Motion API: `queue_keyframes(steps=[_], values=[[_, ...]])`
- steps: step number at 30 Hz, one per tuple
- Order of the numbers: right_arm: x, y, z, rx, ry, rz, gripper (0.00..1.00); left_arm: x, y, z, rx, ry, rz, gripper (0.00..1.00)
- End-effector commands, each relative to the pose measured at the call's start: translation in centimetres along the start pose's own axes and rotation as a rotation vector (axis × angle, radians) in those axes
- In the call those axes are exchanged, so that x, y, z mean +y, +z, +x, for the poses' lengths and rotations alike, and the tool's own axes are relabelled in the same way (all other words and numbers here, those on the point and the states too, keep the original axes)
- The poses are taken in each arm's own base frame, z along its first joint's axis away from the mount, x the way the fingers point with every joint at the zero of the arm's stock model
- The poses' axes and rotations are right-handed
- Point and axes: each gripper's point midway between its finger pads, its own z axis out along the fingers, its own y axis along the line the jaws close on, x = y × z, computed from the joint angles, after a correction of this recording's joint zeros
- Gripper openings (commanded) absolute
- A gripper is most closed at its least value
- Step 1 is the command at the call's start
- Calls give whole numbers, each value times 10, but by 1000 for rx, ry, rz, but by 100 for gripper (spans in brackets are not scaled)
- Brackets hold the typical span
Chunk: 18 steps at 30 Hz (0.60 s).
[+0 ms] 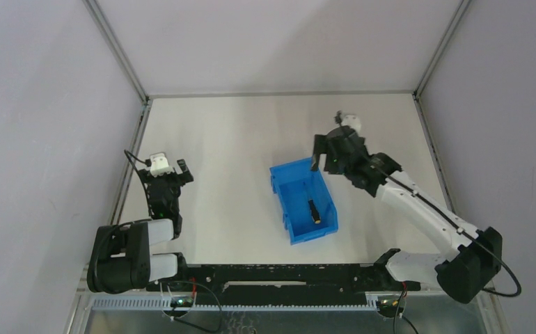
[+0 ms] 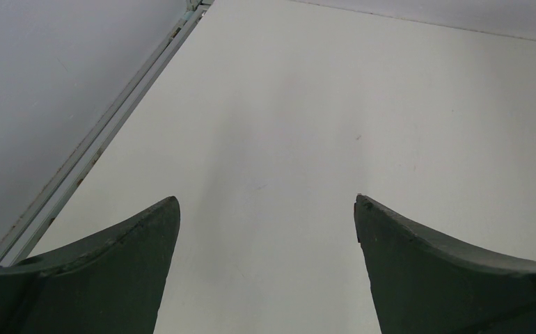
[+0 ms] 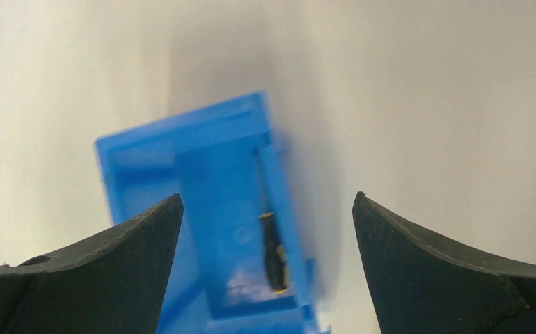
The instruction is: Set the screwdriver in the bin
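The blue bin (image 1: 287,209) stands on the table's middle right. The screwdriver (image 1: 314,210) lies inside it on the floor, along the right wall, black handle toward the near end. In the right wrist view the bin (image 3: 209,209) and the screwdriver (image 3: 273,254) show blurred below the fingers. My right gripper (image 1: 326,152) is open and empty, raised above and just beyond the bin's far right corner; it shows open in its own view (image 3: 267,202). My left gripper (image 1: 170,170) is open and empty over bare table at the left, also in its own view (image 2: 267,202).
Grey walls enclose the white table (image 1: 237,132) on three sides. A metal frame rail (image 2: 91,149) runs along the table's left edge close to the left gripper. The black base bar (image 1: 279,273) of the arms runs along the near edge.
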Motion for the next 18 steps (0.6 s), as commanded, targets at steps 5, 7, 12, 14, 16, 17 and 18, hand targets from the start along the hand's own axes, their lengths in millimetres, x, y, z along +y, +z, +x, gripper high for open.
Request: queue_keyframes(steps=[5,7,12,14,16,17,18], values=[[-121,-18,-59,-123,131,192,100,-3,7,-23,-68,-1,4,100],[-143,-25,-62,-131,203,211,100,-3,7,-23,-68,0,4,100],[-177,-35,-64,-154,298,291,100,-3,7,-23,-68,-1,3,100],[-180,-35,-63,-151,312,297,100,-3,7,-23,-67,0,3,100],[-183,-33,-60,-139,319,316,100,-3,7,-23,-67,-1,4,100],[-185,-33,-58,-136,322,328,98,-3,7,-24,-68,-1,3,100],[-187,-33,-57,-144,326,340,98,-3,7,-23,-67,-1,4,100]])
